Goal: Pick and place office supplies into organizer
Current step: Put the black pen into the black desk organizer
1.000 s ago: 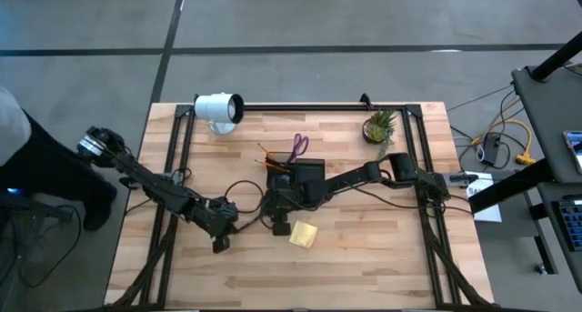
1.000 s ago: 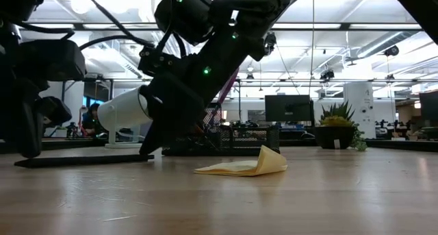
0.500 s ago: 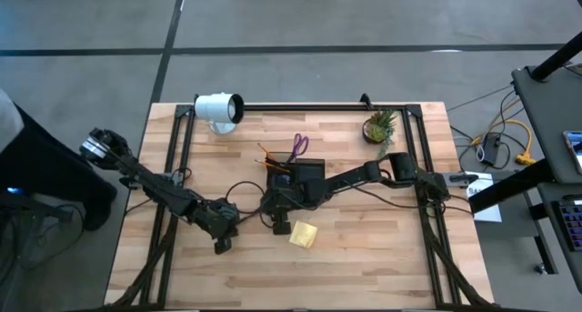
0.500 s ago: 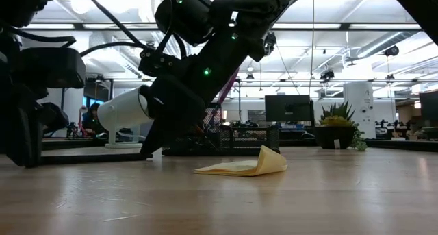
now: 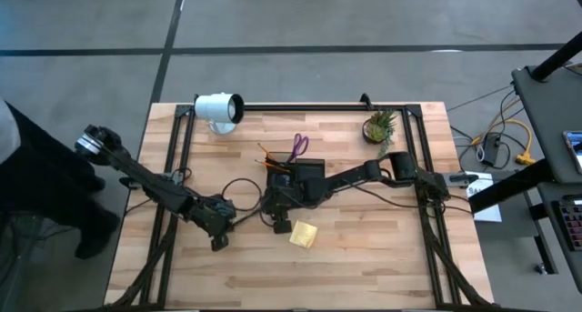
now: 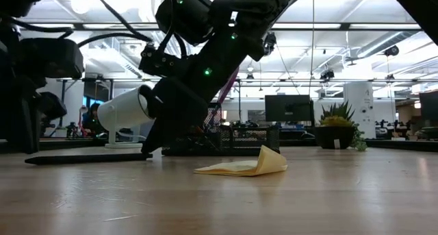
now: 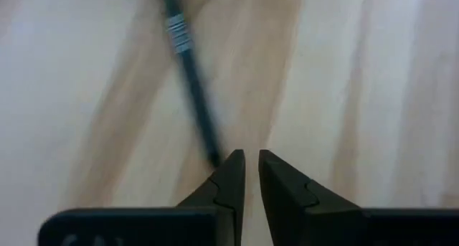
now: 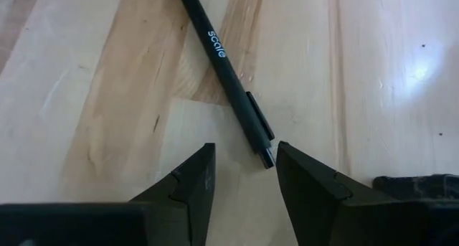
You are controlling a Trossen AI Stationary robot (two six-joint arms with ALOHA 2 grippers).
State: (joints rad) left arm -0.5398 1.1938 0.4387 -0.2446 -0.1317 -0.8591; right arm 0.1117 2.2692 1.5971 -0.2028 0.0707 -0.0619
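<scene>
A dark pen [image 8: 229, 74] lies flat on the wood, also seen as the pen [image 6: 89, 157] and the pen [image 7: 190, 81]. My right gripper [image 8: 242, 156] is open and low over the table, its fingers either side of the pen's clip end without touching it; in the high view it is the right gripper [image 5: 275, 225]. My left gripper [image 7: 251, 158] is shut, tips down at the pen's other end, seen as the left gripper [image 5: 218, 245]. A yellow sticky-note pad [image 5: 304, 233] lies beside the right gripper, one corner curled up. Behind it is the dark organizer [image 5: 306, 173], with purple scissors [image 5: 299, 147] and orange pencils [image 5: 267, 155] beyond. My left gripper has its shut fingertips [image 7: 233, 163] right beside the pen's end [image 7: 213, 154], coming from above and pointing down. I cannot tell whether the finger touches the pen. The pen lies flat on the table.
A white cylindrical lamp [image 5: 218, 109] stands at the far left corner and a small potted plant [image 5: 379, 126] at the far right. A black cable loops [image 5: 241, 192] between the arms. Bare wood lies along the near edge. A person stands off the table's left.
In the low view, my left gripper has shifted slightly sideways near the pen's end, and that end of the pen has moved a little on the table. My right gripper has stayed where it was, open. The person at the left has moved.
</scene>
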